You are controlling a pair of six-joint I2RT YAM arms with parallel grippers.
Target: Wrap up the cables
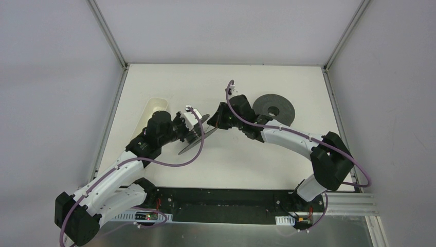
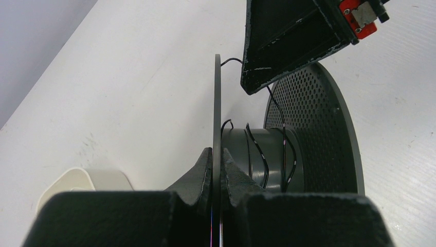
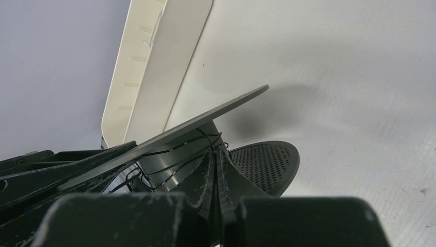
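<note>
A dark spool (image 1: 193, 135) is held tilted above the table middle. My left gripper (image 2: 217, 150) is shut on its thin solid flange (image 2: 217, 103), one finger on each face. The cable (image 2: 255, 149), a thin black wire, lies in a few loose turns round the grey hub (image 2: 272, 154), next to the perforated flange (image 2: 319, 118). One strand rises to my right gripper (image 2: 288, 41). In the right wrist view my right gripper (image 3: 215, 152) is shut, with the cable (image 3: 169, 147) running from its fingertips to the hub. In the top view the right gripper (image 1: 216, 119) is just right of the spool.
A second dark spool (image 1: 273, 109) lies flat on the table at the back right. A cream tray (image 1: 154, 110) stands behind the left arm and shows in the right wrist view (image 3: 154, 62). The table has walls on three sides.
</note>
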